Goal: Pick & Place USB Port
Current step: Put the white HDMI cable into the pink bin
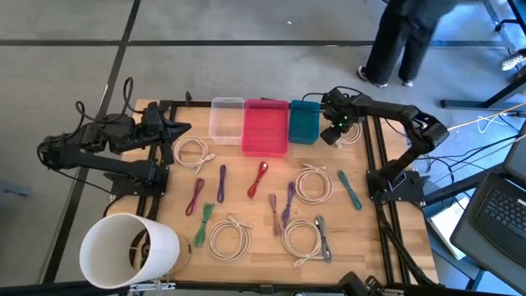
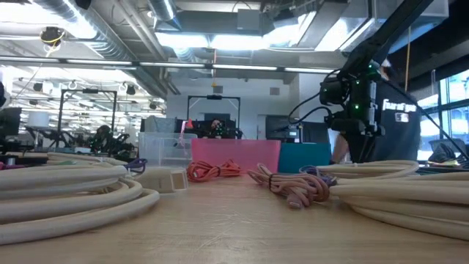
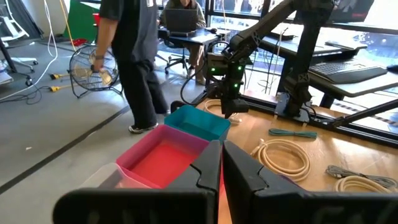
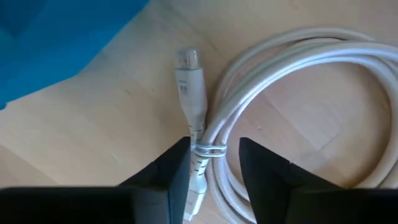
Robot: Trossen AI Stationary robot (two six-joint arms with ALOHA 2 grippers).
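Note:
A white coiled USB cable (image 4: 292, 93) lies flat on the table beside the teal bin (image 1: 303, 122), near the far right corner. Its plug end (image 4: 189, 68) points toward the bin, and a thin tie (image 4: 208, 149) binds the coil. My right gripper (image 4: 211, 171) hovers low over it, open, pointing down, with one finger on each side of the tied stretch. It also shows in the high view (image 1: 331, 136) and the low view (image 2: 352, 110). My left gripper (image 3: 221, 168) is shut and waits at the table's left far side (image 1: 177, 129). My right gripper comes at the white cable from above, with its fingers (image 4: 168, 177) on either side of the tied stretch next to the plug lead (image 4: 198, 134). I cannot tell whether they touch it. The cable lies on the table.
A pink bin (image 1: 265, 127) and a clear bin (image 1: 226, 119) stand left of the teal one. More white coils (image 1: 312, 182) and coloured cables (image 1: 260, 177) are spread over the table. A white cylinder (image 1: 127, 251) stands at the near left corner. A person (image 1: 403, 37) stands beyond the far edge.

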